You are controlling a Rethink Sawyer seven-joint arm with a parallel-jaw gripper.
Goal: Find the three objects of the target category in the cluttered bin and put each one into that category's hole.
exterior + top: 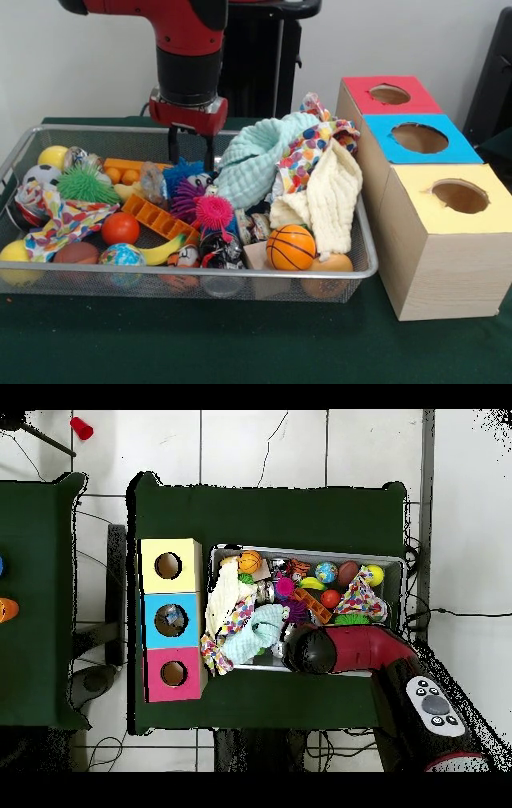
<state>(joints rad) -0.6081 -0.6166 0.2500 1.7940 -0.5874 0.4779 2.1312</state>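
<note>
Red arm's gripper [190, 150] hangs over the cluttered bin [240, 274] (far side), its 2 fingers [173, 148] apparently spread, grasping nothing.

The scene is covered by 2 cameras. The bin [362, 272] and boxes are faced closely from across the table; the table [270, 509], bin [305, 552] and floor are viewed from high overhead.
</note>
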